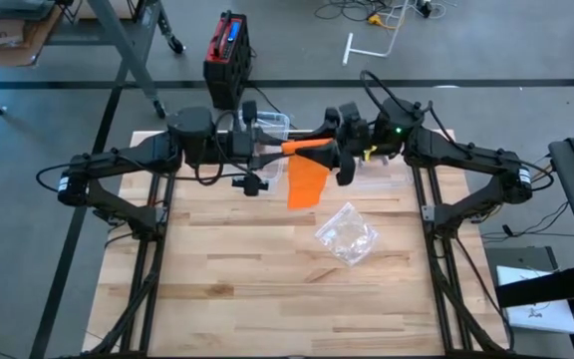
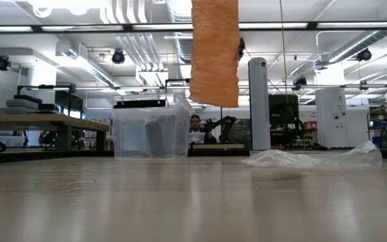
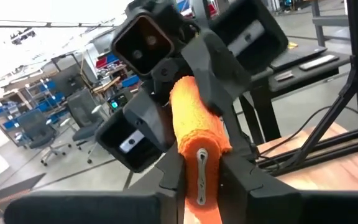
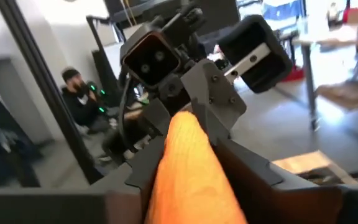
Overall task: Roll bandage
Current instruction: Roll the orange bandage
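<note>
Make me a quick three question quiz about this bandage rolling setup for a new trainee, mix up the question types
1. True or false: the orange bandage lies flat on the wooden table.
2. Which tool grips the rolled end of the bandage? A) left tool B) right tool C) both
3. Name the crumpled thing lying on the table near the right arm's side.

Key:
1. False. It is held up in the air between the two arms, and its loose end hangs clear of the table in the low view.
2. A. Only the left tool grips it; the right tool's fingers are open around the other end.
3. A clear plastic bag.
</note>
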